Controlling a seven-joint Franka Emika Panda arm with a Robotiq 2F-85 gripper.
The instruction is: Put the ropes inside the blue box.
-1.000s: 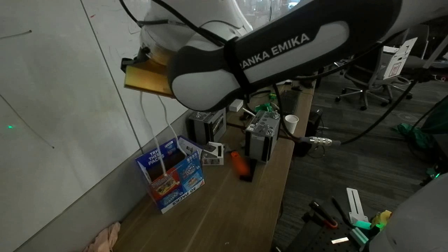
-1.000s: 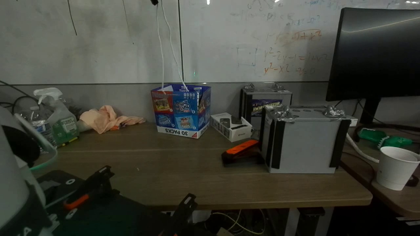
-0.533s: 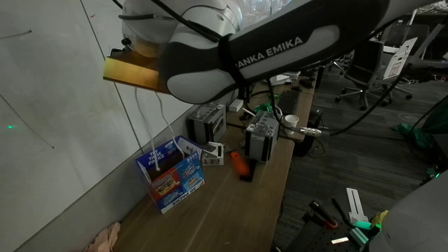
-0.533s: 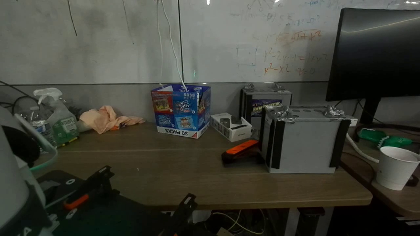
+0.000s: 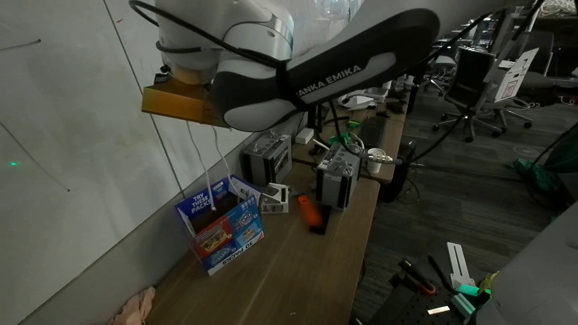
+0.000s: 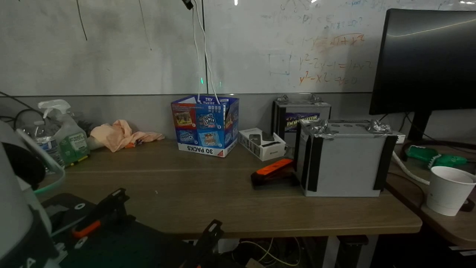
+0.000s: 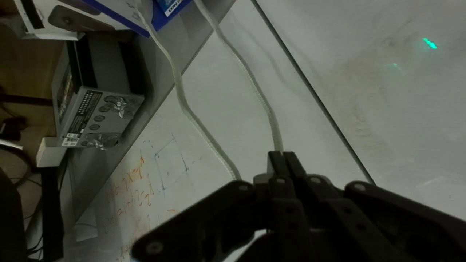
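Holding the rope [image 7: 268, 108] well above the box [image 6: 202, 130], I judge the job partly done: my gripper [image 7: 282, 155] pinches the rope, and its two hanging sides appear to dip into the box's mouth. Lowering the upper part and letting go remain.

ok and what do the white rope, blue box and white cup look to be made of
The white rope: matte, braided cord, judging by the fine ribbing in the wrist view; cotton or synthetic, I can't tell. The blue box: probably cardboard with a printed finish, from its thin walls and straight edges. The white cup: likely paper or foam, given its plain, matte-looking wall.
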